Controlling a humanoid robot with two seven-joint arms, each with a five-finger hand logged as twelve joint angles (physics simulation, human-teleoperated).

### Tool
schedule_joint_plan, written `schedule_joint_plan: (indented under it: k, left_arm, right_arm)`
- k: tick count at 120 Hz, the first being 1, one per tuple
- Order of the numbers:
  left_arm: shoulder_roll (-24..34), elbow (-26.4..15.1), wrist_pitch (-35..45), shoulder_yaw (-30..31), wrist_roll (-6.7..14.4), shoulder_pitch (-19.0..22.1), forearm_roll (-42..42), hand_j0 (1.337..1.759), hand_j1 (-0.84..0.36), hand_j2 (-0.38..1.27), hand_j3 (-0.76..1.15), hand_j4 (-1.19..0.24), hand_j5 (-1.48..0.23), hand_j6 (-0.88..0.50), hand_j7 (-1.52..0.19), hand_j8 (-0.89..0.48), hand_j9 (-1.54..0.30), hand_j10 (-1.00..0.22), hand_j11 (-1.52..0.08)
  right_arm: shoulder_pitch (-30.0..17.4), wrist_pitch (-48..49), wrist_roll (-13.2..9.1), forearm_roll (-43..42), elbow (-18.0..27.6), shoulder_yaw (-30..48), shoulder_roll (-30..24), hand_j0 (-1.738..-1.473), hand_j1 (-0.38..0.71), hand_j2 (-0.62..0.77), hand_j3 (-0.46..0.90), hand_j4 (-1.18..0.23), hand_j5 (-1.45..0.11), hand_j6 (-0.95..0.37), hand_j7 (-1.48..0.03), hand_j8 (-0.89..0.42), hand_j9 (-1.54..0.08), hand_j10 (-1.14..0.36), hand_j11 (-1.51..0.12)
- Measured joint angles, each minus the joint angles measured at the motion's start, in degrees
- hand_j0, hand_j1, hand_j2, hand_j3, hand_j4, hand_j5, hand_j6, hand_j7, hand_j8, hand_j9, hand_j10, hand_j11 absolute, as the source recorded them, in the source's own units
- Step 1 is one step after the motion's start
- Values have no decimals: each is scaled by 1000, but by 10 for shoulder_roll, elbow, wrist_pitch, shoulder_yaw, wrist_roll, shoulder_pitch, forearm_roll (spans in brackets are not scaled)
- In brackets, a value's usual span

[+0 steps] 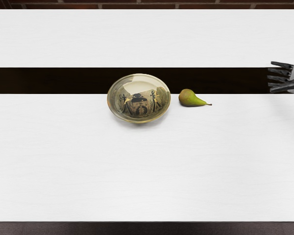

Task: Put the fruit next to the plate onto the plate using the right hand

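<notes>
Pear [192, 98] is the fruit I am after. In the head view, the only one I have, it lies on its side just right of the frame's centre, near the far edge of the white table [147, 166]. Its fat end is turned toward the plate [137, 77] and its stem points to the right, toward me. It sits just beside the plate but apart from it, with a narrow strip of bare table between them, so the task is not yet begun. The plate is a shallow, glossy dish at the centre of the frame, with nothing in it. My right hand [285, 78] shows at the right edge, a little above the pear's level, over the dark band behind the table and well apart from the fruit. My fingers [279, 64] are stretched out nearly straight, pointing left, and hold nothing, which I judge suits reaching in. Since the stem faces me, I reckon I should close around the thick body, not the thin neck. My left arm is out of sight.
</notes>
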Motion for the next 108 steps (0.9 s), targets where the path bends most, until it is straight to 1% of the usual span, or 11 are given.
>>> schedule_joint_plan:
  k: [20,30,43,55,68,73,79,94,100,108]
  left_arm:
    - [0,0,0,0,0,0,0,1658,347,0,0,-2,-3,-2,-3,-2,-3,-2,-3]
    - [0,0,0,0,0,0,0,1658,347,0,0,-2,-3,-2,-3,-2,-3,-2,-3]
    - [0,0,0,0,0,0,0,1658,347,0,0,-2,-3,-2,-3,-2,-3,-2,-3]
    - [0,0,0,0,0,0,0,1658,347,0,0,-2,-3,-2,-3,-2,-3,-2,-3]
    - [0,0,0,0,0,0,0,1658,347,0,0,-2,-3,-2,-2,-2,-2,-2,-3]
    - [0,0,0,0,0,0,0,1658,347,0,0,-2,-3,-2,-2,-2,-2,-2,-3]
    - [0,0,0,0,0,0,0,1658,347,0,0,-2,-3,-2,-2,-2,-2,-2,-2]
    - [0,0,0,0,0,0,0,1658,347,0,0,-2,-2,-2,-2,-2,-2,-2,-2]
    - [0,0,0,0,0,0,0,1658,347,0,0,-2,-2,-2,-2,-2,-2,-2,-2]
    - [0,0,0,0,0,0,0,1658,347,0,0,-2,-2,-2,-2,-2,-2,-2,-2]
  right_arm:
    - [2,0,0,0,0,-1,5,-1658,-349,1,0,0,0,3,0,2,0,2,0]
    - [9,0,0,-2,1,-2,21,-1658,-349,1,0,0,0,3,0,3,0,2,0]
    - [36,0,0,-17,1,-6,45,-1658,-349,1,0,0,0,3,0,3,0,2,0]
    - [64,0,-1,-69,2,-7,83,-1658,-349,1,0,0,0,3,0,2,0,2,0]
    - [92,0,-1,-109,18,-8,102,-1658,-349,1,0,0,0,2,0,2,0,1,0]
    - [98,0,-1,-125,41,-8,104,-1658,-349,1,0,0,0,2,0,2,0,1,0]
    - [104,0,-1,-148,86,-8,99,-1658,-349,1,0,0,0,2,0,1,0,1,0]
    - [115,0,-5,-232,255,-8,62,-1658,-349,1,0,0,0,1,0,1,0,1,0]
    - [120,-7,-25,-263,308,-7,56,-1658,-349,1,0,0,0,0,0,0,0,0,0]
    - [127,-35,-72,-292,356,-8,54,-1658,-349,1,0,-1,0,0,0,0,0,0,0]
